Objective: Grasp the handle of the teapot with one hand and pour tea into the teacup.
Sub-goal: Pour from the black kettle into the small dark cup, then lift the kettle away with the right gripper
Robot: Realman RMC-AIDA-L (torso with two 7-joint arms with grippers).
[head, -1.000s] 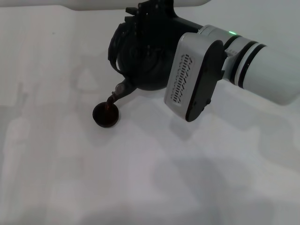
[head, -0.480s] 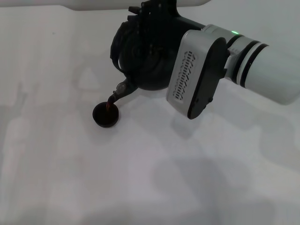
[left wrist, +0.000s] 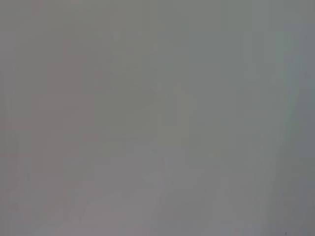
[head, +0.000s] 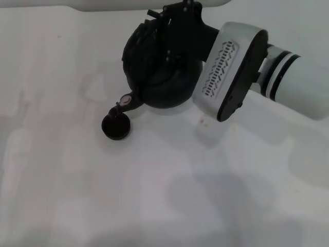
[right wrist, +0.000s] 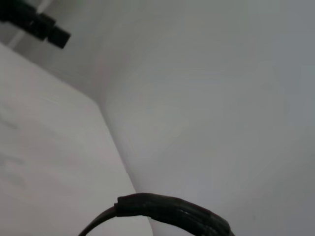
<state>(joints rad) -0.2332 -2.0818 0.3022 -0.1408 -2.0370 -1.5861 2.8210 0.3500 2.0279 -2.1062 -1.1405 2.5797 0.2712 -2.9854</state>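
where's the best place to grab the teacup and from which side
A judgement: grip the teacup across its rim from straight above, fingers on opposite walls. It is low, round and handleless, so there is no better hold. Approach from its left, since the teapot spout sits above its far right edge.

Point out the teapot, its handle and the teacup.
teapot (head: 167, 90), head view, round black body.
handle (right wrist: 172, 209), right wrist view, wrapped arch.
teacup (head: 115, 127), head view, inside of the bowl.

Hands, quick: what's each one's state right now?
Right hand: on the round matte black teapot's arched black handle; fingers hidden.
Left hand: out of view.
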